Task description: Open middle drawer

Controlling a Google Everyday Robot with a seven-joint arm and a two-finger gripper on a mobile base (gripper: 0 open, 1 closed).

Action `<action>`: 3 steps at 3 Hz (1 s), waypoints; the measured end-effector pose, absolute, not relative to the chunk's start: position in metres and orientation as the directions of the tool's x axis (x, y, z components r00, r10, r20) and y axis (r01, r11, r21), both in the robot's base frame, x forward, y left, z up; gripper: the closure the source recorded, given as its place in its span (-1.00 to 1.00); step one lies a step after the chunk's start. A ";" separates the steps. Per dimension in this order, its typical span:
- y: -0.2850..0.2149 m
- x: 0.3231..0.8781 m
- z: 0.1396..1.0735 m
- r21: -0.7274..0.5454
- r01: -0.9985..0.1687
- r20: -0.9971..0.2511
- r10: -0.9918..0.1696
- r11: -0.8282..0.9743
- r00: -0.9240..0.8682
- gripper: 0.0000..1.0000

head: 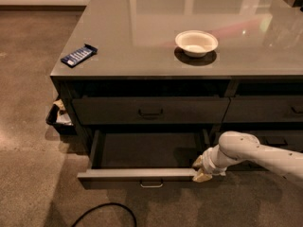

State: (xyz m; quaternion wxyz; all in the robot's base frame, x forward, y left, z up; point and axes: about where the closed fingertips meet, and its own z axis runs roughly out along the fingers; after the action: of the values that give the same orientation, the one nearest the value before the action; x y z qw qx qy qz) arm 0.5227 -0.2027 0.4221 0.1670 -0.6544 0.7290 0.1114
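The middle drawer (137, 174) is the wide dark grey one low on the counter's front. It stands pulled well out, showing its pale rim and dark inside, with its small loop handle (151, 184) at the centre of the front. My gripper (201, 169), on a white arm coming in from the right, is at the drawer's right front corner, away from the handle. The drawer above (150, 110) is closed.
A white bowl (196, 42) and a blue packet (79, 55) lie on the grey countertop (142, 27). More drawers (265, 109) stand to the right. A black cable (106, 212) lies on the floor in front, and a bin with litter (59, 117) stands at the counter's left.
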 end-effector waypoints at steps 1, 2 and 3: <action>-0.195 0.497 0.429 -0.027 -0.998 -0.373 -0.926 0.064 -0.050 -0.53; -0.190 0.468 0.429 0.027 -1.000 -0.355 -0.934 0.013 -0.022 -0.97; -0.184 0.451 0.432 0.062 -0.998 -0.340 -0.940 -0.031 0.008 -1.00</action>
State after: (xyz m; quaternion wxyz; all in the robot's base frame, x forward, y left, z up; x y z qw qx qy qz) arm 0.4510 -0.1845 0.4321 0.0982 -0.7032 0.6890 0.1455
